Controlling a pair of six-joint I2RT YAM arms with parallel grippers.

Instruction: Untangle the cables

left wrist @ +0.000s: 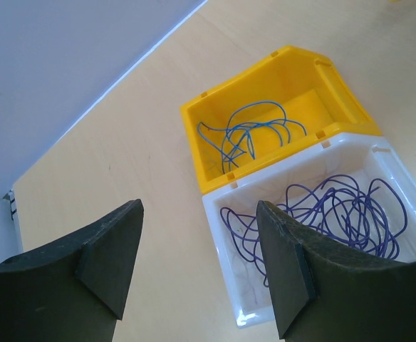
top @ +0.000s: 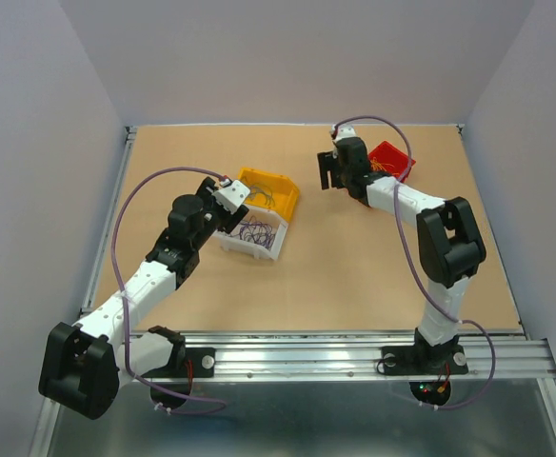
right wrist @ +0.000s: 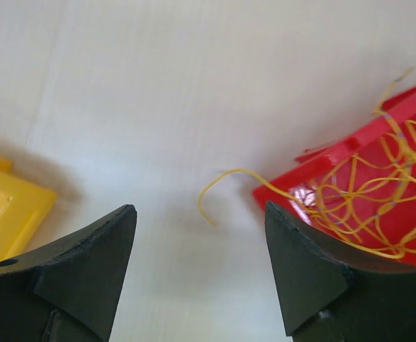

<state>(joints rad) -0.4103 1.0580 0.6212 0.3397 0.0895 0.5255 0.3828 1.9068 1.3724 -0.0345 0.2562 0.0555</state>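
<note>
Jaws on both arms stand wide apart, and nothing is between them. The left jaws, on the left arm (top: pixel 178 249), hang just by the left end of the white bin (left wrist: pixel 226 265). Purple wires (left wrist: pixel 340 214) lie in that bin in loose loops. A yellow bin (left wrist: pixel 265 77) touches its far side, with a few blue wires (left wrist: pixel 249 132) inside. Both bins sit near the middle of the tabletop (top: pixel 354 276), a bit toward its far edge. The right jaws, on the right arm (top: pixel 404 200), hang over bare tabletop just beside the red bin (right wrist: pixel 354 142). That bin sits near the far right corner and holds a heap of yellow wires (right wrist: pixel 379 194). One strand (right wrist: pixel 221 177) sticks out over the rim, above the tabletop.
</note>
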